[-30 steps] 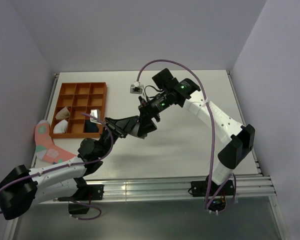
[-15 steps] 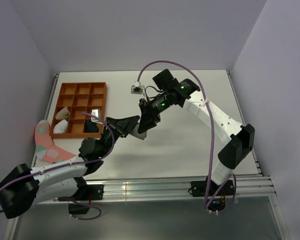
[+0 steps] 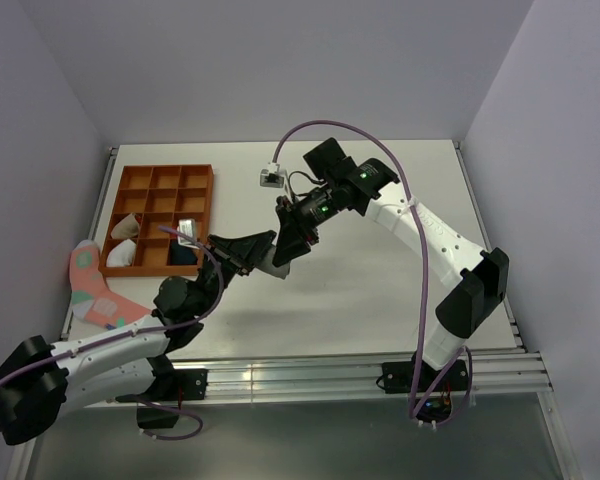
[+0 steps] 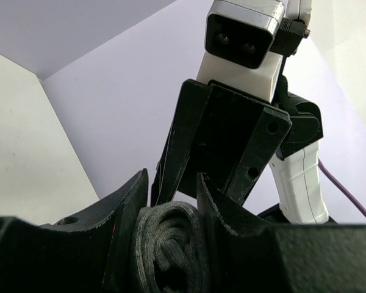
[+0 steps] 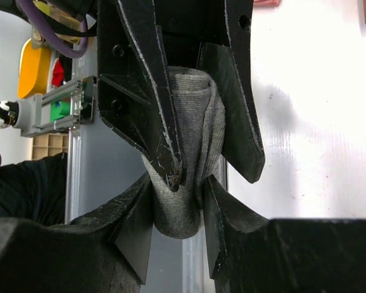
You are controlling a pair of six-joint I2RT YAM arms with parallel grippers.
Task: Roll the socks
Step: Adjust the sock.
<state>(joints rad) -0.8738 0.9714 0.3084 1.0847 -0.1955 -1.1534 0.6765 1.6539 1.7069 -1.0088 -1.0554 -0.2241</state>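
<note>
Grey sock roll – held off the desk, above its middle, pinched from two sides at once. The top view gives only a pale sliver of it between black fingers.

Left wrist view: the roll's end shows as a tight spiral, and the left gripper is closed narrow on it, a finger on each flank. The right gripper is just behind, at 12 o'clock.

Right wrist view: the roll's ribbed side stands upright. The right gripper clamps its lower end – the left gripper reaches in from 12 o'clock and grips the upper part.

Orange compartment tray at 10 o'clock from the roll, holding white bundles and a dark one. Pink sock at 9 o'clock, by the desk edge.
</note>
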